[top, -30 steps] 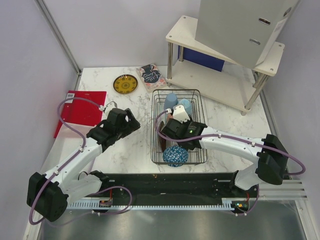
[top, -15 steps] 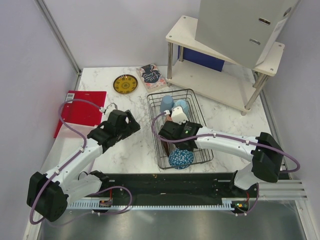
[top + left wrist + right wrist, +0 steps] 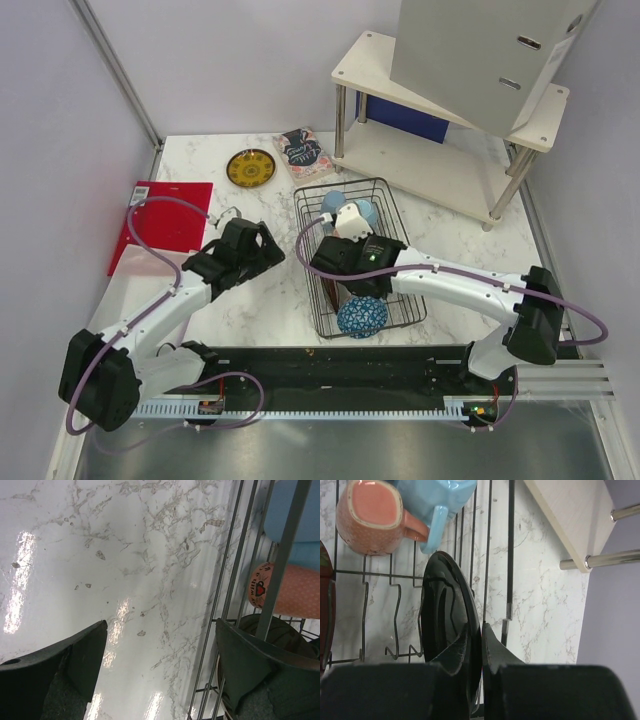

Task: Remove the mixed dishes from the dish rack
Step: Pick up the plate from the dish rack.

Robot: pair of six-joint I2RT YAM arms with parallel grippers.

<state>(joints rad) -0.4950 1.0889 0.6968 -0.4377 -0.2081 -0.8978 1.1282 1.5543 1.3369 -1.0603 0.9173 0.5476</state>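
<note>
I record the right claw point(image 3: 476, 630) clamped on the black plate point(image 3: 445, 610) standing in the dish rack point(image 3: 396, 220), centre of the overhead frame, and the left claw point(image 3: 161, 625) wide open over the desk point(image 3: 100, 555) just left of that rack.

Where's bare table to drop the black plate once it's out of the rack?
Best for the black plate: marble right of the dish rack, up to the shelf leg. Also bare between rack and red board, though the left gripper hovers there. Crowded: far-left corner with yellow plate and booklet; rack interior.
</note>
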